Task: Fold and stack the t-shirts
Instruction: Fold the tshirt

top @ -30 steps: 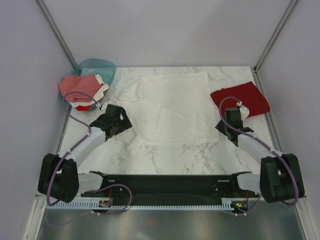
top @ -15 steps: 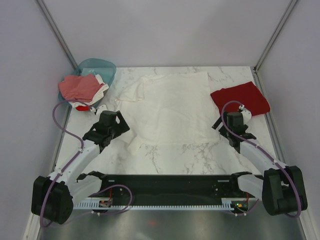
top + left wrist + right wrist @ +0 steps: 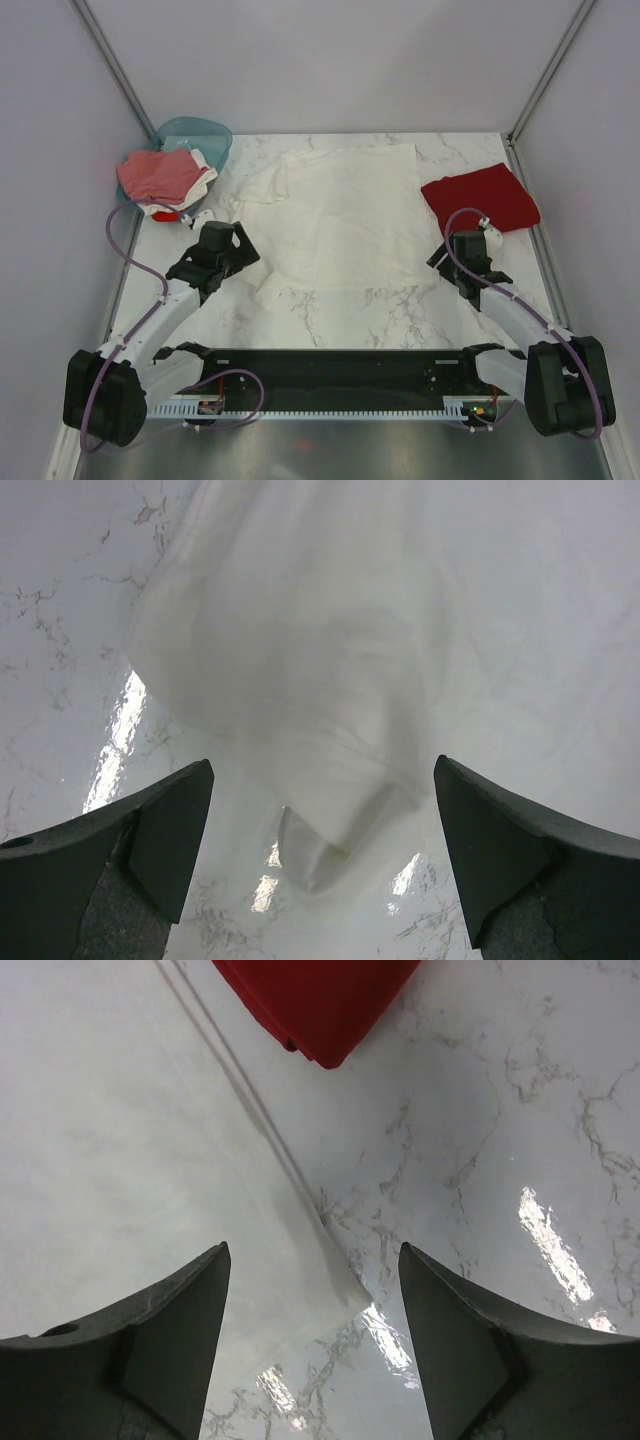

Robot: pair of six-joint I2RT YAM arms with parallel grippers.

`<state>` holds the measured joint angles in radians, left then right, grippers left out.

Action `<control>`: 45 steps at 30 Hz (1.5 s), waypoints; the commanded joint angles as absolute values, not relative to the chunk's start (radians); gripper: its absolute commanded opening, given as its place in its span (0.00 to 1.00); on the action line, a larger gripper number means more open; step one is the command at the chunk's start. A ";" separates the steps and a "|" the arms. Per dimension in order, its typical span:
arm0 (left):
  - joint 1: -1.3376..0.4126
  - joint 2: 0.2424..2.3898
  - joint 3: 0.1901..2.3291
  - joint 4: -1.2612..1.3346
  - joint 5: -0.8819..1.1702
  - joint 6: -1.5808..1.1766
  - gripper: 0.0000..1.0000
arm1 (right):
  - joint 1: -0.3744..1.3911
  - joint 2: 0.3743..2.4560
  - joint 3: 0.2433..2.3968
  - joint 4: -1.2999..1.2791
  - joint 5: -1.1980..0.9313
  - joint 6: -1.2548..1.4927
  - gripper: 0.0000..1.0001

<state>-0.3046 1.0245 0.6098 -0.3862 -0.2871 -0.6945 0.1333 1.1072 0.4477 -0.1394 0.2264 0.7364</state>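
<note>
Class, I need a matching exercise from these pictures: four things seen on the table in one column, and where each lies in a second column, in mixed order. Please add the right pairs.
Column one
1. white t-shirt
2. dark red t-shirt
3. teal basket
4. pinkish-red t-shirt

Column two
A. at the far left corner of the table
B. folded, near the table's right edge
C. lying over the basket's near side
D. spread out in the middle of the table

Pairs: 1-D, 2-B, 3-A, 4-C
</note>
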 commanded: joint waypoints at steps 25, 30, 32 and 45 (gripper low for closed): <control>-0.305 1.023 0.617 -0.402 -0.368 -0.788 1.00 | 0.141 1.124 0.407 -0.106 0.149 0.784 0.00; -0.304 1.069 0.623 -0.420 -0.373 -0.804 1.00 | 0.140 1.138 0.417 -0.104 0.164 0.785 0.00; -0.305 1.100 0.630 -0.425 -0.380 -0.811 0.98 | 0.140 1.144 0.420 -0.104 0.166 0.784 0.00; -0.276 1.299 0.693 -0.468 -0.451 -0.900 0.73 | 0.138 1.124 0.413 -0.107 0.179 0.787 0.00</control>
<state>-0.2909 1.2457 0.6456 -0.4767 -0.3962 -0.8448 0.1356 1.1400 0.4061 -0.1059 0.1555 0.7826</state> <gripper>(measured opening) 0.749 0.011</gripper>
